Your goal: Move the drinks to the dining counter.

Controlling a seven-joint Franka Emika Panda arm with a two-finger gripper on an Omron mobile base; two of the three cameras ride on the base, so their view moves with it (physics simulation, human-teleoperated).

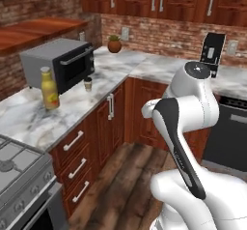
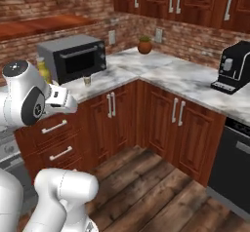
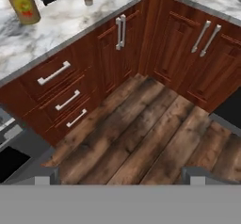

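Gripper is spread wide and empty, facing the floor, not reaching yet. Yellow bottle and paper cup stand on the wall worktop beside the microwave, well apart from the arm. Nothing moved yet, likely.

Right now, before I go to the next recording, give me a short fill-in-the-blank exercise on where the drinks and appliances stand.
1. The mustard-yellow bottle stands on the marble worktop beside the ____.
2. The small paper cup in front of the microwave has a ____ lid.
3. The potted plant sits in the corner against the ____ wall.
4. The claw hangs open above the wooden ____.

Missing words: microwave; black; brick; floor
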